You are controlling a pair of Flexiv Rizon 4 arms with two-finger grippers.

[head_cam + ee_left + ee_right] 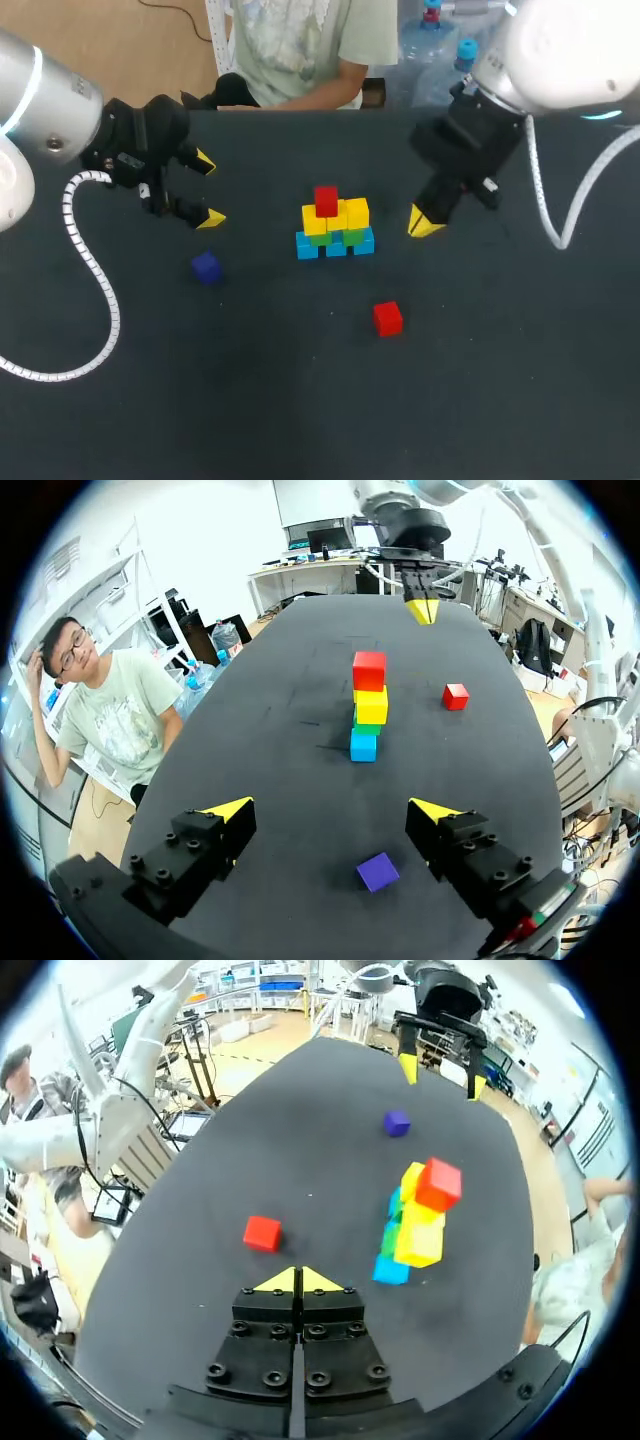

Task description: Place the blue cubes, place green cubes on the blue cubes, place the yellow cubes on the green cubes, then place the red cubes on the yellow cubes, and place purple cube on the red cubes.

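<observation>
The red layer looks half done: the right gripper (425,224), clenched empty beside the stack (335,228), must spread and drop onto the loose red cube (388,318), while the left gripper (208,190) hangs released near the purple cube (206,266).

The dark table (300,410) carries a row of three blue cubes (307,247) near its middle, the base of a small stack (335,222). A loose red cube (388,318) lies nearer, to the right. A purple cube (206,267) lies to the left, well apart.
</observation>
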